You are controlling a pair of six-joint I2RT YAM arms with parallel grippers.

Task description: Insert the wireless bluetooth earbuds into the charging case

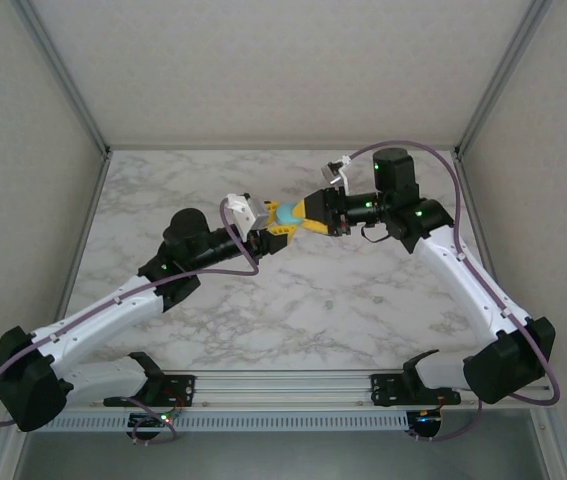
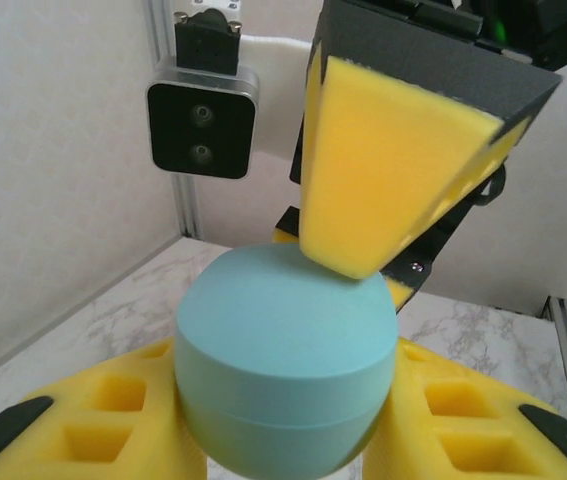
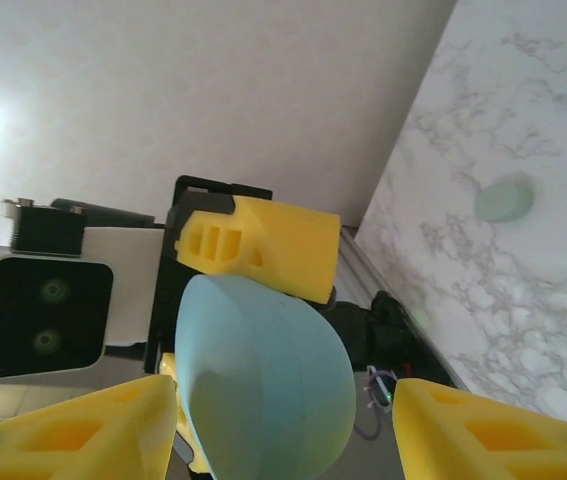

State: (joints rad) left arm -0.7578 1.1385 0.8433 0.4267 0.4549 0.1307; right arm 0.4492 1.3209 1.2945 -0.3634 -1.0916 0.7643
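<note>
The job has hardly begun. The light blue charging case (image 1: 288, 213) is up in the air over the middle of the marble table (image 1: 313, 300), between the two arms. It is round like an egg. The line around it, where the lid meets the bottom, looks shut tight. So the lid is not open yet, and no earbud can go in until it is.

The left gripper (image 2: 283, 435) holds the case. Its two yellow fingers (image 2: 93, 420) press on the case from both sides, low down.

The right gripper (image 3: 293, 440) is at the case too, but its fingers are apart. In the left wrist view, one of its yellow fingers (image 2: 373, 170) touches the top of the lid. In the right wrist view, one finger is close against the case and the other has a gap beside it. So it is not squeezing the case. My guess is that it is getting ready to close on the case and take it over from the left gripper.

Down on the table, well apart from the case, lies a small pale green bit (image 3: 504, 197). It is blurry, so I can't be sure, but it may be one of the earbuds.

What is left is to open the lid, pick up the earbuds, and put each one in its hole in the case. That is nearly all of the job.
</note>
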